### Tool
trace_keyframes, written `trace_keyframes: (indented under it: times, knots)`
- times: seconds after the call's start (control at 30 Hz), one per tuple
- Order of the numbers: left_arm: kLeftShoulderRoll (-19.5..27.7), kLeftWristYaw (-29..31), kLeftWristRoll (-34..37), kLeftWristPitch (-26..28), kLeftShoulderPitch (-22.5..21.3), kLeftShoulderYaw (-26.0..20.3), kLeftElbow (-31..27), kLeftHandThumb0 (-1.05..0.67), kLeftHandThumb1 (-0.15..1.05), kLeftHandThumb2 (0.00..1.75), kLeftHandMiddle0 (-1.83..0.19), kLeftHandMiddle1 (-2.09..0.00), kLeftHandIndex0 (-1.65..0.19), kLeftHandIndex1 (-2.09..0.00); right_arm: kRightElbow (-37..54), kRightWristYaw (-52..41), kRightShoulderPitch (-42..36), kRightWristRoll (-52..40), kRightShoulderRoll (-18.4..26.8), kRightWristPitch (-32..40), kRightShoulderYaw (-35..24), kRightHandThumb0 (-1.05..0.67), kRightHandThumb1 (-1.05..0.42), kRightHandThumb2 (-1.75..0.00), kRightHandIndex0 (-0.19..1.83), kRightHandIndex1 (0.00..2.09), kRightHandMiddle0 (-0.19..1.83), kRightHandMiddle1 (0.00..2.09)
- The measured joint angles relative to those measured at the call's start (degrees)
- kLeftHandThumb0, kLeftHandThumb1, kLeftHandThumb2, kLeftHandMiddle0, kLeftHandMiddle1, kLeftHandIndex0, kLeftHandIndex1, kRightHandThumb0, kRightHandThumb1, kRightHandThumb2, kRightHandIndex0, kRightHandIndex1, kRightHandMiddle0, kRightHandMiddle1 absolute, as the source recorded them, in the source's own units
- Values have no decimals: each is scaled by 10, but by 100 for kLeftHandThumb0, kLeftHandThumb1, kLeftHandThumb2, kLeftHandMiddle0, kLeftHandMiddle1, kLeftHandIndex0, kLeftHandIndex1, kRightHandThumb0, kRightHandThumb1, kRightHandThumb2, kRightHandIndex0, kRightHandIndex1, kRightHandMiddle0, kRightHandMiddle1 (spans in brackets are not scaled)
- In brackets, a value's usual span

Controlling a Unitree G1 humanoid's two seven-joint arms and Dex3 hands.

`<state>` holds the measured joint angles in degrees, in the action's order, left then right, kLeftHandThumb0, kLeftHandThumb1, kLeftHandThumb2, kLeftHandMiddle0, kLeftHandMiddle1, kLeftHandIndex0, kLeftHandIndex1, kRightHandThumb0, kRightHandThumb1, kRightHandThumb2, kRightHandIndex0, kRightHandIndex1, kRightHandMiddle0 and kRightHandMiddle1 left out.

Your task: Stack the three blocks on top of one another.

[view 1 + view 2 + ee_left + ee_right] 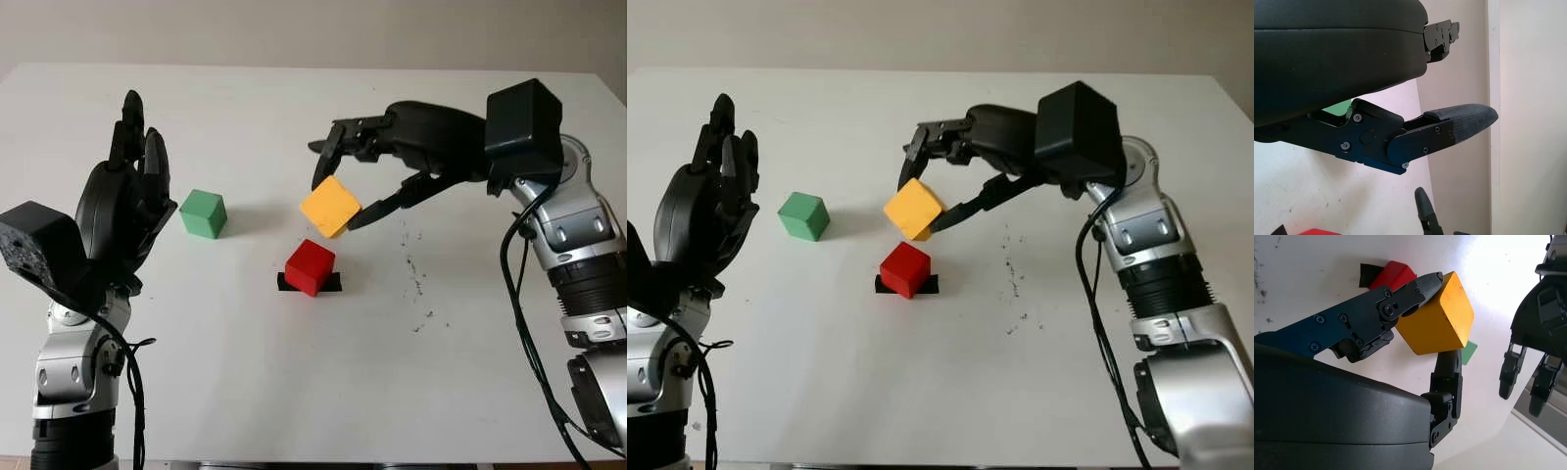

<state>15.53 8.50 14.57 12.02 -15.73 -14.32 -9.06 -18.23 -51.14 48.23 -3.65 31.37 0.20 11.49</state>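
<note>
Left hand [132, 186], black three-finger, raised off the white table [245, 392] at the far left, holding nothing, released, fingers pointing up and away from the robot. Just to its right sits the small green cube block [203, 213], flat on the table, apart from the hand, one vertical edge turned toward the camera. Landmark: the small red cube block [311, 267], resting on a flat black strip of tape [333, 284] near the table's middle, also corner-on to the camera. Green block is well to the left of the red block and a little farther back. The orange-yellow cube block [330, 207] is in the air, just behind and above the red block, slightly to its right, not touching it; it is tilted, one corner down, top face sloping; being a cube, it has no long axis to tell. Right hand [355, 181] reaches in from the right, grasping the orange-yellow block: upper fingers [328, 149] over its back top edge, lower thumb pressed to its right side; the right wrist view shows a pad [1426, 285] on one face and another finger [1448, 367] under the opposite face. Right arm's silver forearm [578, 245] stands at the right of the red block, well apart. Dark specks [416, 274] mark the table right of the red block.
</note>
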Motion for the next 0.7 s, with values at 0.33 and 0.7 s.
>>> trace_keyframes:
  times: [0.33,0.7]
  knots:
    - [0,-5,0,6,0,0,-1,-74,105,71,19,0,19,0,-42,-13,-5,20,-42,-16,11,-51,-93,-5,17,5,39,145]
    - [0,-5,-2,6,0,0,-1,-74,105,72,19,0,19,0,-82,13,-5,55,-75,-32,13,-52,-96,-6,13,4,37,146]
